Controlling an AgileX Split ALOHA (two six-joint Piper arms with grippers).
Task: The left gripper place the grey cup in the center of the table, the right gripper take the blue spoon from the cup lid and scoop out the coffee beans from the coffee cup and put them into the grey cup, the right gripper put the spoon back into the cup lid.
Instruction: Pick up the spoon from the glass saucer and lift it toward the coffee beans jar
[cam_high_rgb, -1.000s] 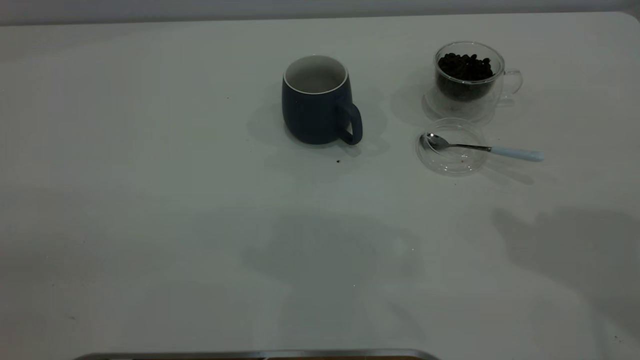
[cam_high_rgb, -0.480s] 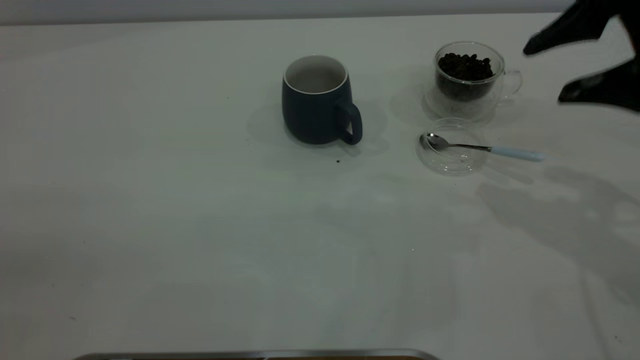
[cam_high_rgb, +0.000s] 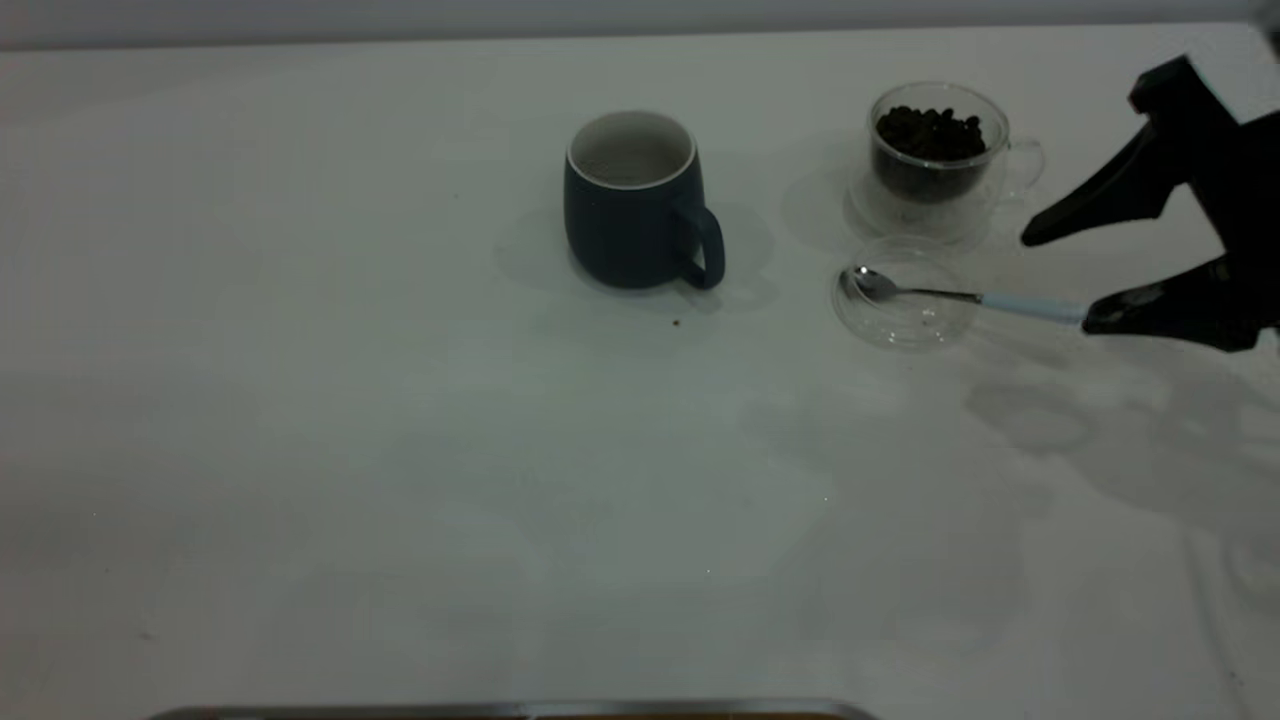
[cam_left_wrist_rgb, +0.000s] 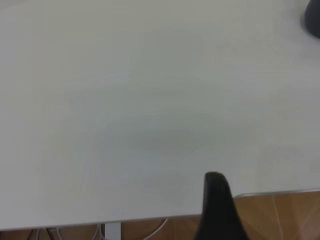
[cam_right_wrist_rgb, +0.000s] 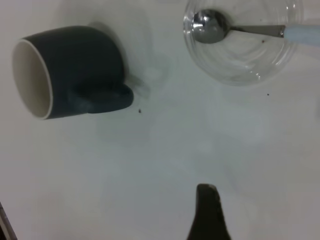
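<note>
Tabletop (cam_high_rgb: 300, 450) space is wide and bare at the front and left. The grey cup (cam_high_rgb: 633, 200) stands upright near the middle, toward the back. At the right, the coffee cup (cam_high_rgb: 935, 160) holds coffee beans (cam_high_rgb: 930, 130). Just in front sits the cup lid (cam_high_rgb: 903, 295), with the blue spoon (cam_high_rgb: 970, 297) resting in it, handle sticking out past its rim. The right gripper (cam_high_rgb: 1060, 280) is moving in at the right edge, jaws wide open above the handle tip. The left gripper (cam_left_wrist_rgb: 217, 210) hangs by the tabletop edge; its jaws are wide open.
</note>
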